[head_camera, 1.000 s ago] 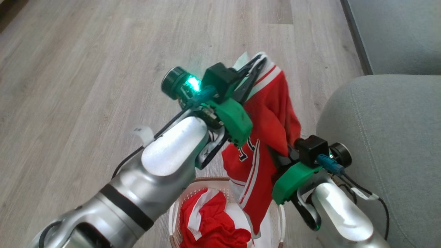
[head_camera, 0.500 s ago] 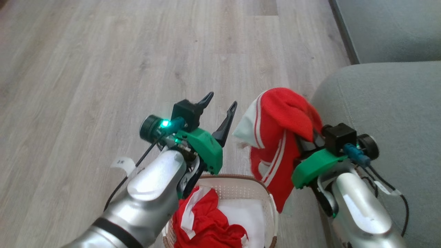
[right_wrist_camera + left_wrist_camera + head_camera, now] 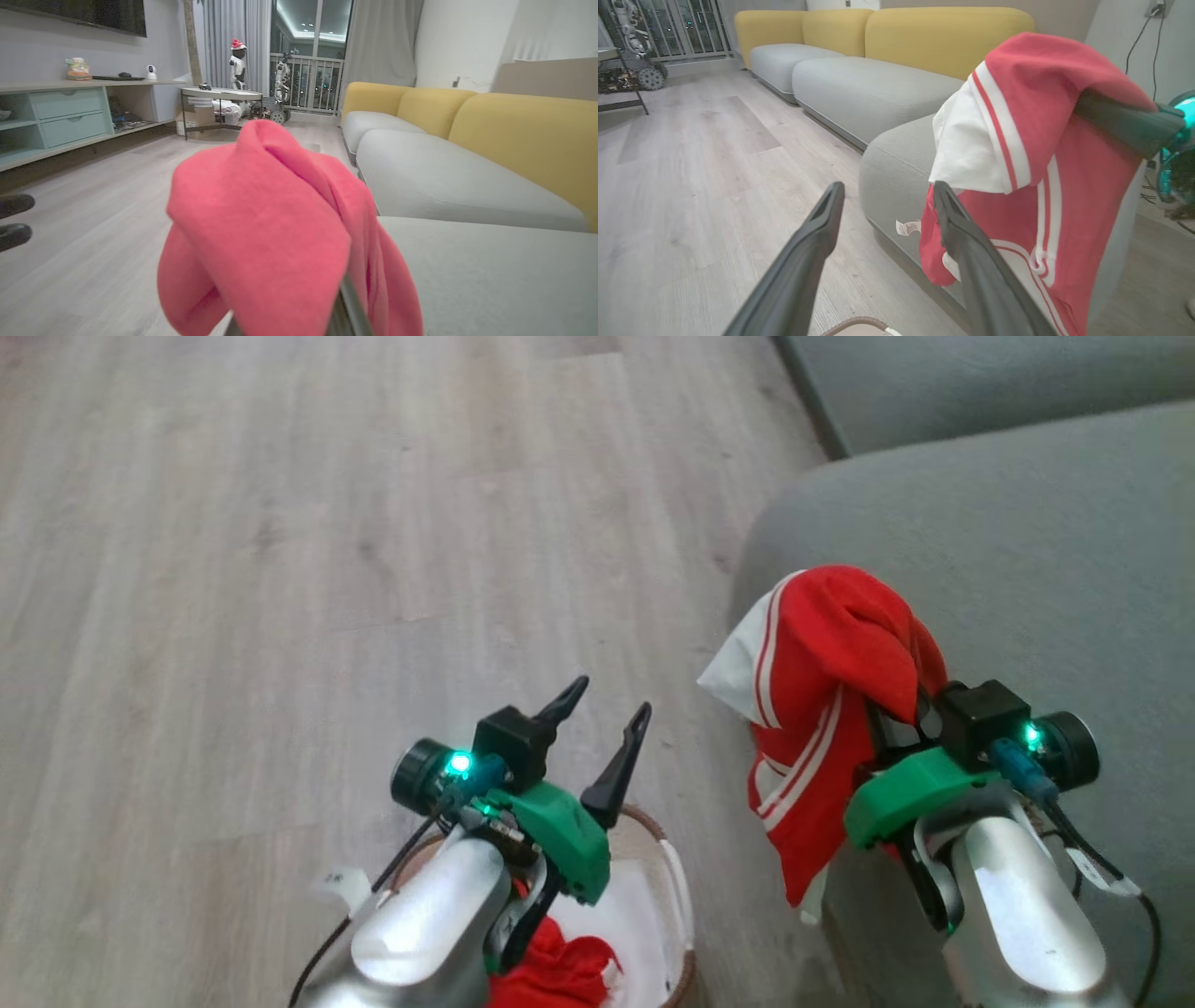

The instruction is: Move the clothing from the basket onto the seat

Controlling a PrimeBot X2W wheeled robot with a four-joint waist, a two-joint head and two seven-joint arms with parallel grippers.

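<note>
A red jersey with white stripes (image 3: 831, 653) hangs draped over my right gripper (image 3: 882, 714), which is shut on this clothing at the seat's near-left edge. Its fingers are mostly hidden under the cloth. The same jersey (image 3: 1041, 140) shows in the left wrist view, and it covers the fingers in the right wrist view (image 3: 261, 224). My left gripper (image 3: 611, 700) stands open and holds nothing, above the basket (image 3: 680, 896). More red clothing (image 3: 560, 971) lies in the basket, partly behind my left forearm. The grey seat (image 3: 980, 541) spreads to the right.
Pale wood floor (image 3: 280, 569) lies to the left and ahead. A second grey sofa section (image 3: 868, 93) with yellow backrests (image 3: 943, 32) runs on beyond the seat. A low table (image 3: 219, 95) and wall shelves (image 3: 70, 116) stand far off.
My left gripper has opened, let go of the jersey and sunk toward the basket. The right gripper has carried the jersey to the seat's edge. The camera has turned right.
</note>
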